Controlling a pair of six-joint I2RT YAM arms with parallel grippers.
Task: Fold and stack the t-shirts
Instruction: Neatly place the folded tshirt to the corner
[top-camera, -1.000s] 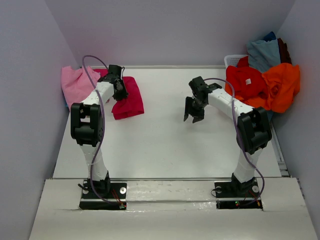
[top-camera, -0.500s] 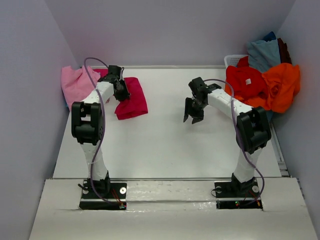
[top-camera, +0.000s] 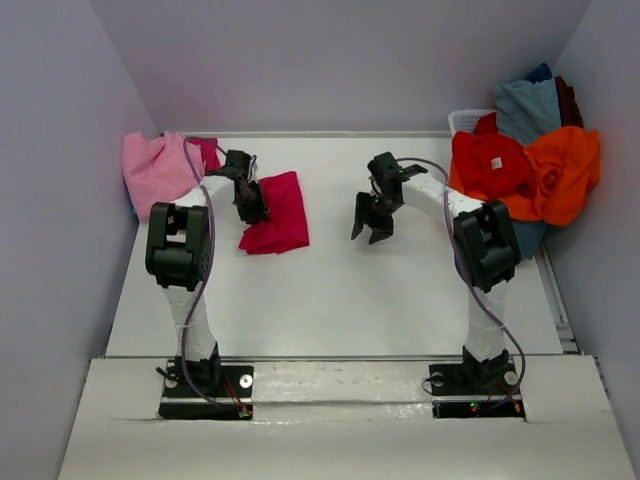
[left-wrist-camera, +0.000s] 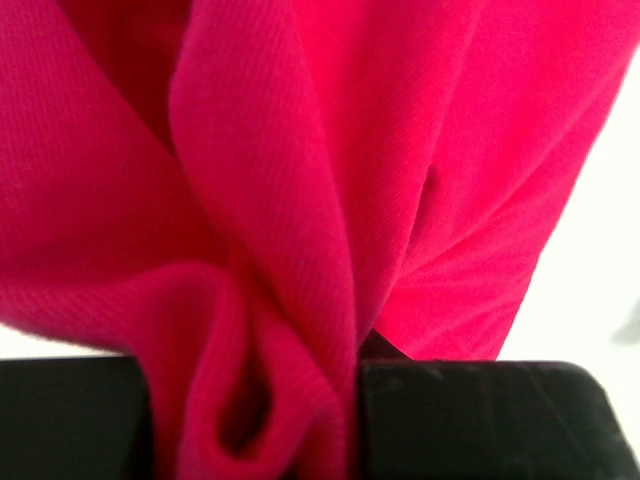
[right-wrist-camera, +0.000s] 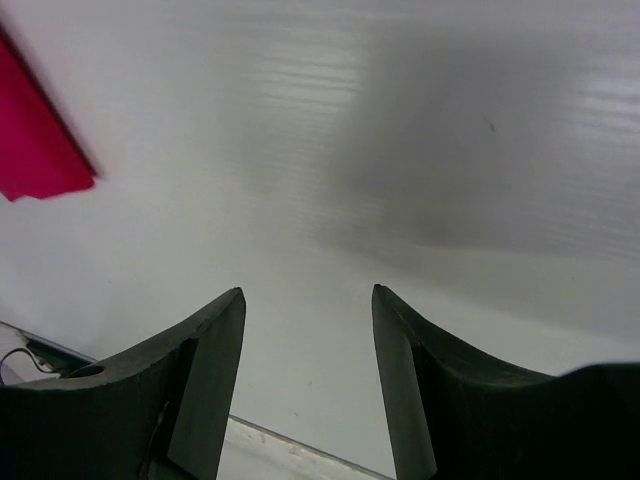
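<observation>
On the left half of the table (top-camera: 330, 300), your left gripper (top-camera: 246, 203) is clamped on a bunched fold of the crimson-magenta t-shirt (top-camera: 282, 215). Over the last second it has dragged the shirt away from the light pink t-shirt (top-camera: 152, 168) toward the centre. Your right gripper (top-camera: 367, 224) has swung left to meet it, jaws apart and empty, near the shirt's right edge but not touching. This looks like a set-up for spreading it flat to fold. The red t-shirt (top-camera: 492, 165) and orange t-shirt (top-camera: 562, 165) wait heaped at far right.
</observation>
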